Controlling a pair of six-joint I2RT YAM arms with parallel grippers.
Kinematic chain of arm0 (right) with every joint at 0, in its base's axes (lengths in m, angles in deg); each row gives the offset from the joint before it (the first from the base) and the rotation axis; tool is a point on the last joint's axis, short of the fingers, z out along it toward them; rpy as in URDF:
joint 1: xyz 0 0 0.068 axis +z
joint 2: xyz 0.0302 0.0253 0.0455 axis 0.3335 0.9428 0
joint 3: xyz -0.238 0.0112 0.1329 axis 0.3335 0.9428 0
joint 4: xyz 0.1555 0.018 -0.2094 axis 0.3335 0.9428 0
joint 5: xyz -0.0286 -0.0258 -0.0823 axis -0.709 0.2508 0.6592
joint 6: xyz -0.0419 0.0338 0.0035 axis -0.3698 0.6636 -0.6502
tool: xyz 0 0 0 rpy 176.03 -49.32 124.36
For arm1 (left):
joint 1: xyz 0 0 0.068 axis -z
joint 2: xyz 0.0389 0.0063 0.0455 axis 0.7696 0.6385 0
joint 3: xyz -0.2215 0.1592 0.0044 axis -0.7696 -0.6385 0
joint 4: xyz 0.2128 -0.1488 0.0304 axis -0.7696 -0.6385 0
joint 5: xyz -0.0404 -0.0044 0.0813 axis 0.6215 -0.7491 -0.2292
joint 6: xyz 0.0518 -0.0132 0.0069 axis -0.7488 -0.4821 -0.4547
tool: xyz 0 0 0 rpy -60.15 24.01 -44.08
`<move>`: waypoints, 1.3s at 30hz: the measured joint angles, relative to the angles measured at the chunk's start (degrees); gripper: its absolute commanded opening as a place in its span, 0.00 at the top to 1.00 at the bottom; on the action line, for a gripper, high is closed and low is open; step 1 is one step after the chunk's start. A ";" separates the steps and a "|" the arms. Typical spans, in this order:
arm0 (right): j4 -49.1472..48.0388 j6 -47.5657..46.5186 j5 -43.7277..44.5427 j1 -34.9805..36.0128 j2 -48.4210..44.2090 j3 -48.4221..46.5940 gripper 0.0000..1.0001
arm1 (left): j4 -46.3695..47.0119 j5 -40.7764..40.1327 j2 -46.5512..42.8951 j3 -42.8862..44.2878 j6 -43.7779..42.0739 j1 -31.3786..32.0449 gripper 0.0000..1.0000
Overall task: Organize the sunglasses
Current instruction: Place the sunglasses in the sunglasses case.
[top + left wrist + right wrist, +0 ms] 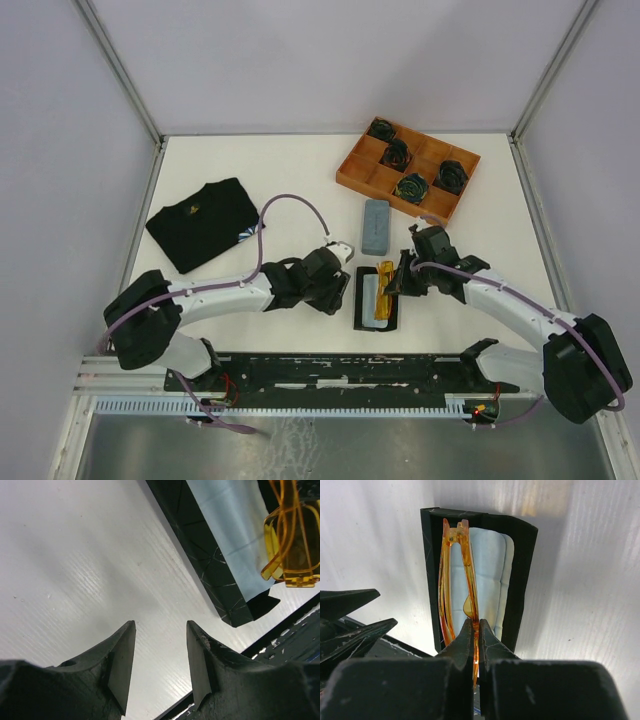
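The job is partway through, as I judge it. My right tool (476, 630) is pressed together on the translucent orange-yellow sunglasses (455, 580), pinching the thin folded frame around its middle. The pair stands on edge along the open black case (521, 575), directly over the light blue cloth (490, 570) that lines it. I cannot tell whether the frame already rests on the cloth or hangs just above it. The case lies on the white surface (290, 180) between my two arms, with its lid not yet closed.

What is left for this pair, I think, is to set it flat, let go, and shut the case. I see no red pair in any view, so I cannot say where it is. A grey-blue case (375, 227) lies closed just beyond the black one, and I cannot see what it holds.

My left tool (160, 630) is spread, with nothing between its fingers. It hovers over bare surface just beside the black case, touching neither the case nor the sunglasses.
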 measured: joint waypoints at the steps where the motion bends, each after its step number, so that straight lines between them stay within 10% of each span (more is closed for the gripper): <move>1: -0.20 -0.04 -0.28 -0.33 0.13 0.02 1.00 | 0.52 -0.15 -0.61 -0.28 0.24 0.00 0.47; 39: -6.45 -0.92 -13.03 -3.15 8.39 1.90 1.00 | 5.29 -1.81 -3.28 -2.27 3.13 0.00 0.48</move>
